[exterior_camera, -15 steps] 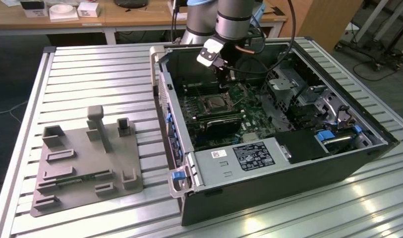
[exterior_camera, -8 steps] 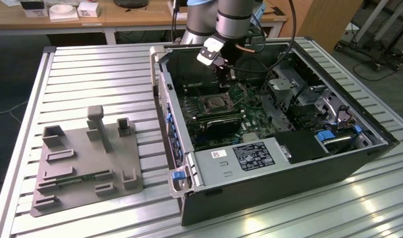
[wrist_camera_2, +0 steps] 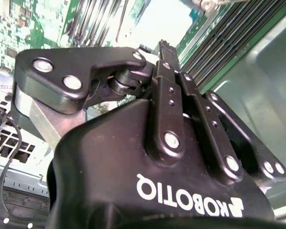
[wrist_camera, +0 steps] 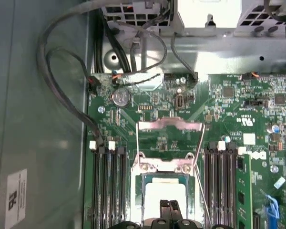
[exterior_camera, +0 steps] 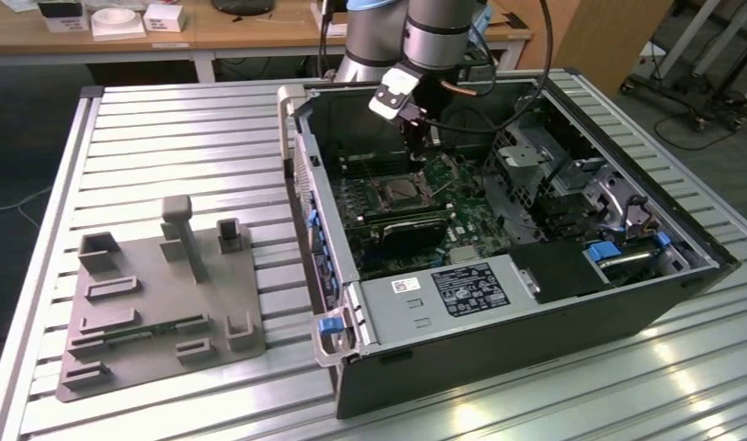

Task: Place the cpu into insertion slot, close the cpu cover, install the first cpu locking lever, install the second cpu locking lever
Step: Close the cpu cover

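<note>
Gripper: the gripper [wrist_camera: 168, 206] is hanging low inside the case, right above the socket; its fingers [wrist_camera_2: 171, 90] are pressing together, and nothing is showing between them.
Cpu: a pale square, which I am taking for the cpu [wrist_camera: 156, 193], is lying flat inside the insertion slot [wrist_camera: 142, 191]; the glare is hiding its detail.
Cover: the cpu cover [wrist_camera: 169, 125] is looking raised, standing off its hinge edge with the board showing through its cut-out; it is not lying on the chip.
Step in hand: placing is seeming done, so closing the cover is looking like the step in hand.
Next move, as I am judging it: it is calling for a gentle push on the frame's free edge, keeping clear of the chip and the memory slots [wrist_camera: 107, 191].
Motherboard: the motherboard [wrist_camera: 229, 109] is carrying the socket, the slots on both sides and a coin battery [wrist_camera: 121, 98].
Computer case: the computer case [exterior_camera: 496, 358] is lying open on its side, holding the board, looping cables [wrist_camera: 62, 95] and a metal cage.
Fixture: a grey fixture plate [exterior_camera: 141, 358] is sitting well apart on the slatted table [exterior_camera: 164, 138]; one slim strip [exterior_camera: 164, 326] is lying in a recess, and I cannot tell what it is.
</note>
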`<act>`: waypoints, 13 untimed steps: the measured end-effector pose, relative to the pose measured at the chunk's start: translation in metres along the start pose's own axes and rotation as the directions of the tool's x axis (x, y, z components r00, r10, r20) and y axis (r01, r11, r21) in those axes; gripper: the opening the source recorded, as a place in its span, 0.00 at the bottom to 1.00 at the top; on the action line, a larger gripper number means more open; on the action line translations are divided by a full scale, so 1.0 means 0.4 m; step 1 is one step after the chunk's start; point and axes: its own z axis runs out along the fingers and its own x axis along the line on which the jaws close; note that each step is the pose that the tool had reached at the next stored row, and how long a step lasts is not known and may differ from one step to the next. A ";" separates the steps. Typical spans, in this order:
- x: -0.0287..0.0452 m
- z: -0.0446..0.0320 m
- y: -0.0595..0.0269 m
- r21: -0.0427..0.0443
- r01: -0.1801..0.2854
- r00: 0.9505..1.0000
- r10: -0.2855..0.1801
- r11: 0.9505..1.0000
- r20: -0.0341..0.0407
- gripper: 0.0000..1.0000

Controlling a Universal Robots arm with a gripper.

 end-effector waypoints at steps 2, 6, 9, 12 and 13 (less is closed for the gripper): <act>0.000 0.003 0.007 0.000 0.000 1.000 0.000 1.000 0.000 0.10; 0.000 0.007 0.027 0.000 0.000 1.000 0.000 1.000 0.000 0.10; 0.001 0.008 0.043 0.000 0.000 1.000 0.000 1.000 0.000 0.10; 0.001 0.008 0.059 0.000 0.000 1.000 0.000 1.000 0.000 0.10; 0.001 0.009 0.064 0.000 0.000 1.000 0.000 1.000 0.000 0.10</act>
